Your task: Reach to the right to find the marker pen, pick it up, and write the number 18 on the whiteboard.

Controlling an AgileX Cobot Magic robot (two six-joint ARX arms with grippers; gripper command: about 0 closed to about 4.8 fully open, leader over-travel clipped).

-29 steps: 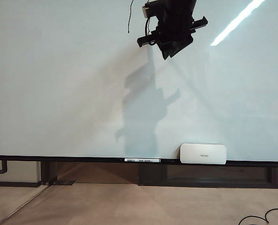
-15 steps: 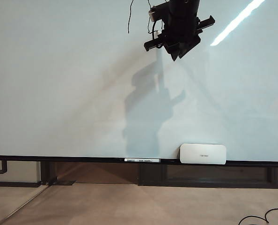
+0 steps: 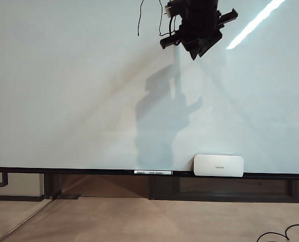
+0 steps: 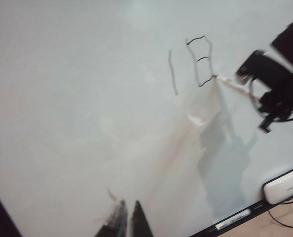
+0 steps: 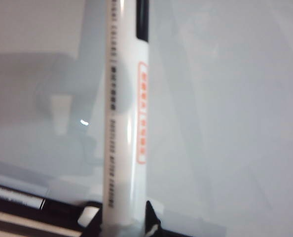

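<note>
1. My right gripper (image 3: 197, 48) is up near the top edge of the whiteboard (image 3: 64, 101), a little right of the middle in the exterior view, clenched around the marker pen (image 5: 127, 123).
2. In my right wrist view the pen is a pale barrel with black print and an orange label, running straight out from my jaws toward the board.
3. From the left wrist view I see the pen's tip (image 4: 219, 78) touching the board at the lower corner of the boxy 8.
4. The number 18 (image 4: 191, 64) sits there in thin black strokes: a long vertical line, and beside it the angular 8, not fully closed.
5. My left gripper (image 4: 126, 223) hangs well away from the writing, its two finger points almost together with a thin gap and nothing between them.
6. On the ledge below, the white eraser (image 3: 218, 165) rests just beside a barcode sticker (image 3: 153, 172).
</note>
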